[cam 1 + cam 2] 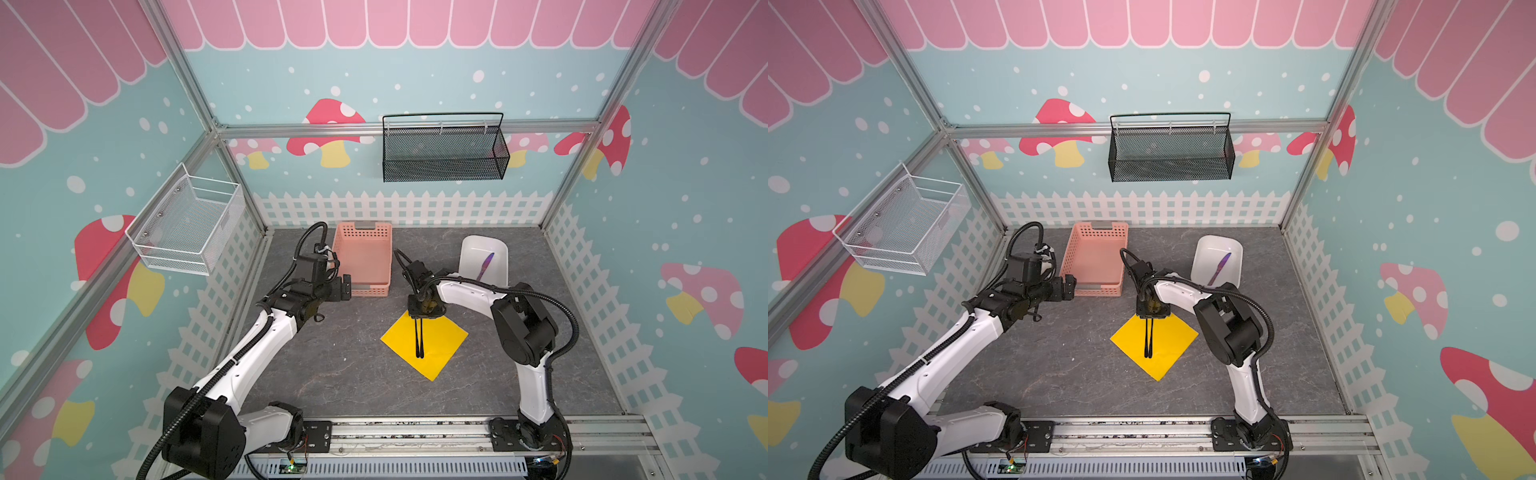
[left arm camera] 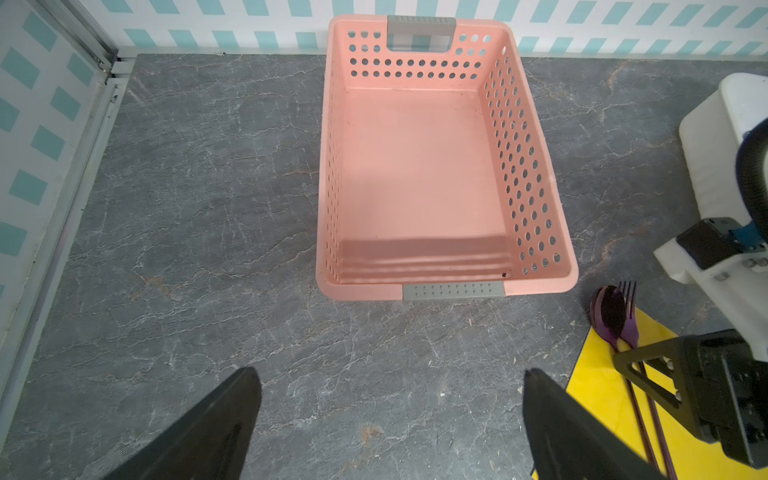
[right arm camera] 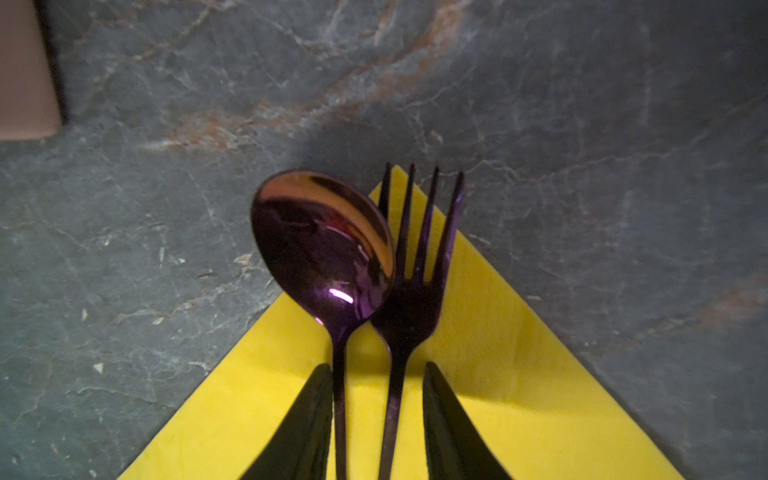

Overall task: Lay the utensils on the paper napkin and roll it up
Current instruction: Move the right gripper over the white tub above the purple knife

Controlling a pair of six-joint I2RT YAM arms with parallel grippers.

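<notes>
Top view: bright yellow square paper napkin (image 1: 442, 347) lying on grey worktop (image 1: 332, 365); violet-bladed knife (image 1: 485, 266) sitting well beyond it in white bowl (image 1: 471, 249). Left wrist: left pincer (image 2: 390, 374) hanging spread, empty. Right wrist: right pincer (image 3: 378, 368) straddling, not pinching, dark purple spoon (image 3: 322, 245) and fork (image 3: 415, 299) handles; spoon head overhanging napkin corner. Knife likely stiff, slick: taking mid-handle.

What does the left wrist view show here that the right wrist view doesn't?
Only the left wrist view: the whole pink basket, the open left claw, and the right claw seen from outside.
Only the right wrist view: the right claw's fingers flanking both handles, with yellow showing beside the fork handle.
Both: the spoon and fork side by side, heads at a corner of the yellow napkin, spoon bowl over the grey tabletop.
</notes>
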